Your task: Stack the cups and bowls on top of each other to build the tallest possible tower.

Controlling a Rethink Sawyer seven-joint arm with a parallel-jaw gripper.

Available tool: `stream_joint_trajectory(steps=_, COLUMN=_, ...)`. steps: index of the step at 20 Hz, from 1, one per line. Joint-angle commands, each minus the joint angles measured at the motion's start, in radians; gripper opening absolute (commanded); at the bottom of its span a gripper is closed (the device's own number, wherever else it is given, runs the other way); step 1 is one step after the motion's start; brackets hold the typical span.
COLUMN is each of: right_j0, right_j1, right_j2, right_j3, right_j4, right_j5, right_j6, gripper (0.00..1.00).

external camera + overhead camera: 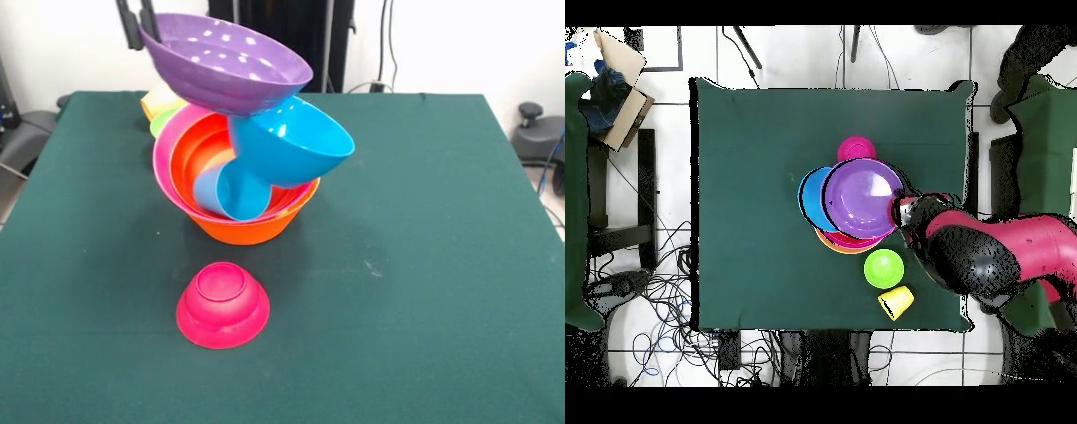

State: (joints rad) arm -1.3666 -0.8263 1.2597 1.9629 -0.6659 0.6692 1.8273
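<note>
My gripper (143, 37) is shut on the left rim of the purple bowl (231, 62) and holds it tilted over the tower. I cannot tell whether it touches the bowl below. In the tower, the large orange bowl (252, 228) is the base, holding the pink bowl (168, 146) and the red-orange bowl (199, 150). The light blue cup (231, 190) lies on its side inside them. The blue bowl (291, 146) leans tilted on top. In the overhead view the gripper (905, 212) is at the right rim of the purple bowl (862, 197). The teal bowl is hidden.
A small magenta bowl (222, 305) sits upside down in front of the tower; it also shows in the overhead view (856, 150). A green bowl (884, 268) and the yellow-orange cup (896, 301) lie near the robot's side. The arm (995, 255) reaches in from the right.
</note>
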Motion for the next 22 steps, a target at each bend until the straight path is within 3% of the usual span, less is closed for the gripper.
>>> stream_joint_trajectory(steps=1, right_j0=0.050, right_j1=0.046, right_j2=0.018, right_j3=-0.010, right_j4=-0.031, right_j5=0.094, right_j6=-0.330, gripper=0.00)
stream_joint_trajectory(steps=15, right_j0=0.097, right_j1=0.004, right_j2=-0.005, right_j3=0.001, right_j4=-0.044, right_j5=0.066, right_j6=-0.261, gripper=0.00)
stream_joint_trajectory(steps=22, right_j0=0.086, right_j1=0.010, right_j2=-0.004, right_j3=0.013, right_j4=-0.040, right_j5=0.058, right_j6=-0.261, gripper=0.00)
